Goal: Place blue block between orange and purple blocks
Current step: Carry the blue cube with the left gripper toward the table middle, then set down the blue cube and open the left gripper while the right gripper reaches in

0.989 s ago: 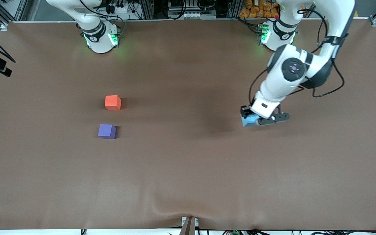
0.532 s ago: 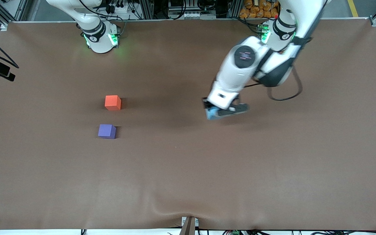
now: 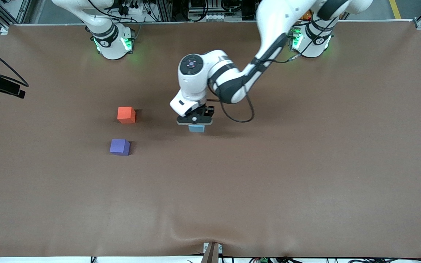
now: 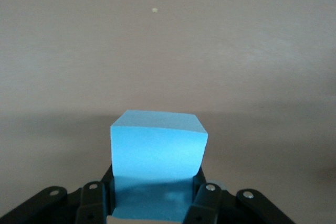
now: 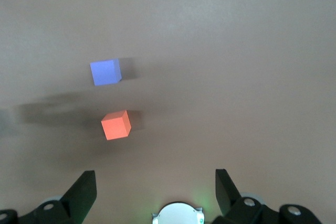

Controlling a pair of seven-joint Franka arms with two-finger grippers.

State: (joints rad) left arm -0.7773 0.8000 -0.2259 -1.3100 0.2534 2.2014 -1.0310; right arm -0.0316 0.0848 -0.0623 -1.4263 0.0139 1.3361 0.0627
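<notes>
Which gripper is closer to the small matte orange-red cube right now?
Left. The left gripper, shut on the light sky-blue foam-like cube, is in the air over mid-table, beside the small matte orange-red cube. The right gripper waits open, high above it near its base.

A brown mat (image 3: pixel 305 182) covers the whole table, rippling at its near edge; aluminium framing (image 3: pixel 210 11) and cables line the top.

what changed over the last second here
The left gripper, shut on the blue block, carried it over the table from the left arm's end toward the orange block and purple block. Those two blocks have not moved, and the right gripper still waits open.
</notes>
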